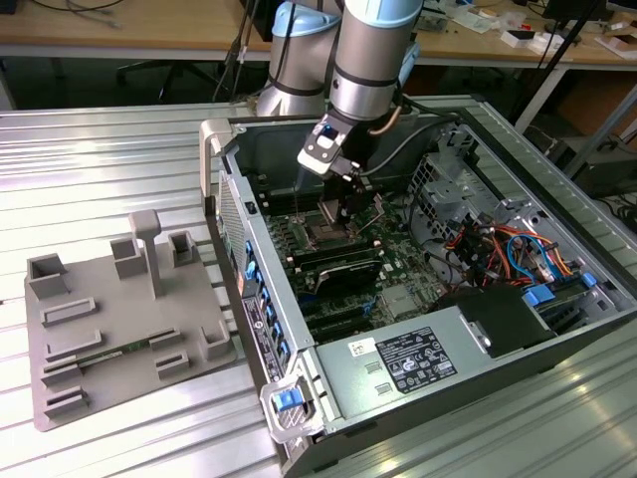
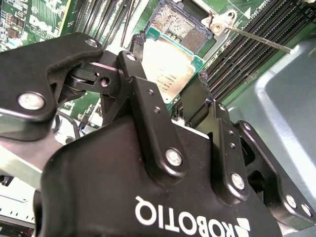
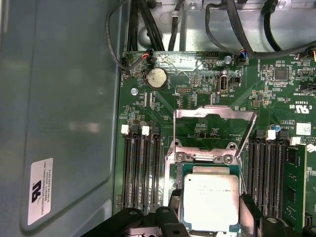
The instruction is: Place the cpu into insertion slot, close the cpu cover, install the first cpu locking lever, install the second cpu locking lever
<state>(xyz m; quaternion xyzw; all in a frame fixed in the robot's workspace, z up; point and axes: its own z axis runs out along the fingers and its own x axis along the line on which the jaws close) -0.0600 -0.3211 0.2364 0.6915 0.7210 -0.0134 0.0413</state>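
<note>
Grey ribbed metal makes up the table (image 1: 100, 159), and on it lies an open computer case (image 1: 518, 149) with a grey plastic fixture plate (image 1: 119, 319) just beside it towards the exterior view's left. The arm reaches down into the case, the gripper (image 1: 343, 214) hanging low over the green motherboard (image 1: 398, 299), well apart from the power supply box (image 1: 398, 363) at the near end. In the second wrist view the gripper (image 2: 168, 74) has its black fingers (image 2: 136, 74) drawn in against two opposite edges of the cpu (image 2: 170, 66), pinching it. The chip is tilted, with the insertion slot (image 2: 180, 22) showing its bare pin field just beyond it, so the chip is not seated. A thin metal lever (image 2: 256, 38) sticks out beside the slot. In the first wrist view the cpu (image 3: 211, 197) sits between the fingers (image 3: 173, 202), silver top facing the camera. The cpu cover (image 3: 212, 113) stands swung open behind its hinge, board showing through its window. Rows of black memory slots (image 3: 140, 168) run on either side.
</note>
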